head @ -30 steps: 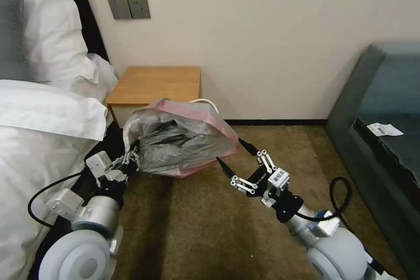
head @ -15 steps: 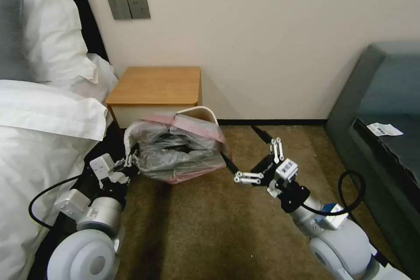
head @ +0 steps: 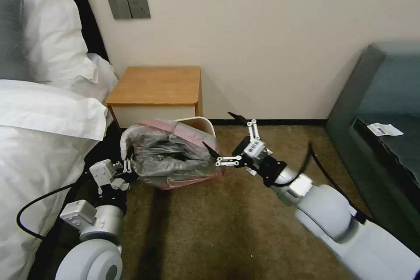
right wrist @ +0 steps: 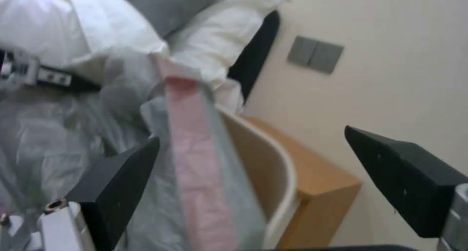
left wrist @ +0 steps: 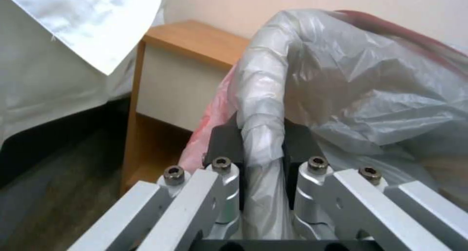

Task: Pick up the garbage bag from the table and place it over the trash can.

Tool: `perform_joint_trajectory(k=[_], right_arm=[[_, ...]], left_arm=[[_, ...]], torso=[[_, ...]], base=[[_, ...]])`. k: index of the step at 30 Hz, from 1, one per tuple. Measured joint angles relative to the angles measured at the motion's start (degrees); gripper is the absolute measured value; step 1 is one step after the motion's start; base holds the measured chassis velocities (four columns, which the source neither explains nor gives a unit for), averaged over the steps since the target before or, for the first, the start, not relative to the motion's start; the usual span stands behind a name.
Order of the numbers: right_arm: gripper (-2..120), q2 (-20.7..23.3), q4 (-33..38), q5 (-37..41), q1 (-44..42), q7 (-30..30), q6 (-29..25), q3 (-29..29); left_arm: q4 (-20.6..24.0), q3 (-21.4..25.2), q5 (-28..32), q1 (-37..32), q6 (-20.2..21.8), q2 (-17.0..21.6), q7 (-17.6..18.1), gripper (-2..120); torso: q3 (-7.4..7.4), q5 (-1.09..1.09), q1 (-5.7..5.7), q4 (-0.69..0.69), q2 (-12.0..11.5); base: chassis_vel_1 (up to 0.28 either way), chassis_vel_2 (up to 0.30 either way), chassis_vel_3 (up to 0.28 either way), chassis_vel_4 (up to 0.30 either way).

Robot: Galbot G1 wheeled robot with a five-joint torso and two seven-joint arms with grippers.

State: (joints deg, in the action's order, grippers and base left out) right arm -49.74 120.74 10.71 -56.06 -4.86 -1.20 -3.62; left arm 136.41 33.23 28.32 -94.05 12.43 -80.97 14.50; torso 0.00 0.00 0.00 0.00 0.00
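The left pincer (head: 127,166) pinches the trash can's left rim, with the garbage bag (head: 170,155) folded over it. The bag drapes over the trash can (head: 202,122), held up off the carpet just before the table (head: 155,85). The right pincer (head: 224,139), spread wide and holding nothing, seems to straddle the can's right rim.

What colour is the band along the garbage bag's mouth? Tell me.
Pink-red, on the translucent grey garbage bag; clearest in the right wrist view.

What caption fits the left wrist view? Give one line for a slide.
Left gripper shut on the trash can's rim, draped with the garbage bag, beside the table.
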Motion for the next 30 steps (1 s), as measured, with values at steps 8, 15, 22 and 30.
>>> perform_joint_trajectory(k=[8, 15, 22, 30], right_arm=[[99, -2.4, -2.7, -0.2, 8.1, 0.6, 2.4, -7.1], [99, -2.6, -4.9, -0.6, 11.5, 0.8, 2.3, -8.8], [100, -2.8, -6.7, -1.9, 12.7, 0.9, 2.1, -9.4], [100, -2.7, -7.1, -5.4, 12.8, 0.5, 2.0, -9.8]], left_arm=[[-0.2, -0.6, -1.3, 0.3, 0.0, -1.1, -0.3, 11], [-0.6, -0.6, -1.8, 0.1, -0.1, -1.3, -0.5, 11], [-0.8, -0.7, -2.1, 0.0, -0.2, -1.8, -0.6, 11], [-0.8, -0.6, -2.1, -0.1, -0.3, -1.7, -0.6, 11]], torso=[[0.0, -0.01, 0.0, 0.01, 0.0], [0.0, -0.01, 0.0, 0.0, 0.0], [0.0, -0.01, 0.0, 0.0, 0.0], [0.0, 0.0, 0.0, 0.0, 0.0]], base=[[0.0, 0.0, 0.0, 0.0], [0.0, 0.0, 0.0, 0.0], [0.0, 0.0, 0.0, 0.0], [0.0, 0.0, 0.0, 0.0]])
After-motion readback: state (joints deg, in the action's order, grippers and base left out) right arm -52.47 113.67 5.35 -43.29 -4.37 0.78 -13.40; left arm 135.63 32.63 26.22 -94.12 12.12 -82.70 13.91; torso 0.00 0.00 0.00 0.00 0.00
